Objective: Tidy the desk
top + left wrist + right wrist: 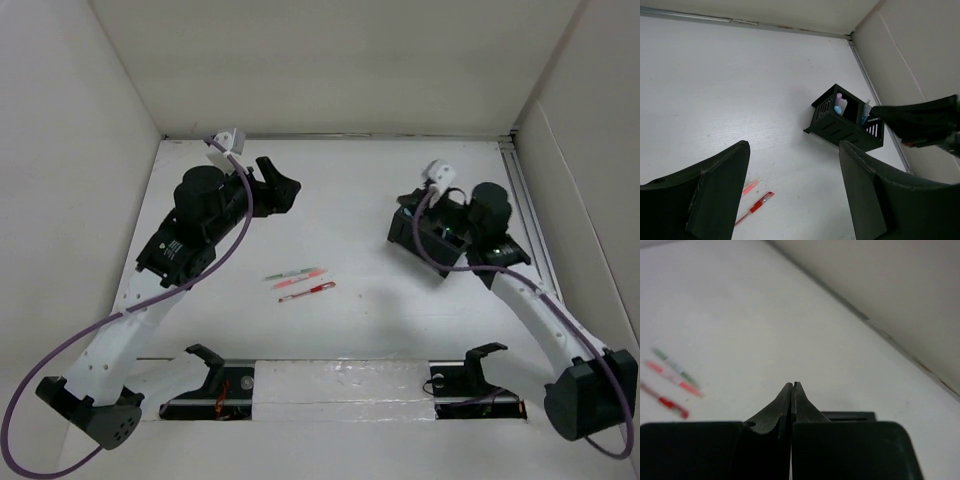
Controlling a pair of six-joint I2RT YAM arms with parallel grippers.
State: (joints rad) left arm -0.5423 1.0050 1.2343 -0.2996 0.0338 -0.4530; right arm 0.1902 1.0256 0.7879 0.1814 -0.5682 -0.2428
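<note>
Beneath the overhead camera, reaching out to the far panel (330, 70): tabletop (350, 180), white and matte, the thing to be put in order. Carries, right of centre, a black organizer box (836, 126) with a few coloured items (840, 106) standing in its compartments, seen best from the left wrist. Carries too, near the middle and well apart from the box, 3 loose pens close together and roughly parallel: green pen (296, 272), pink pen (297, 282), red pen (308, 291).

Judged as partly done at most: some stationery stowed in the box, 3 pens left to gather and drop in. Nothing gripped by either side at this moment, so probably between 2 picks.

Left tool (792, 150): spread wide, holding nothing, raised over the far-left part of the tabletop and aimed across it toward the box, with 2 of the pens showing low in its own view. Left arm (150, 320): stretched forward from the near-left base, wrist bent inward.

Right tool (791, 390): pinched fully together, fingertips touching, nothing between them, poised directly over the box. Cannot tell whether touching the box or above it. Right arm (540, 310): reaching forward and inward from the near-right base.
</note>
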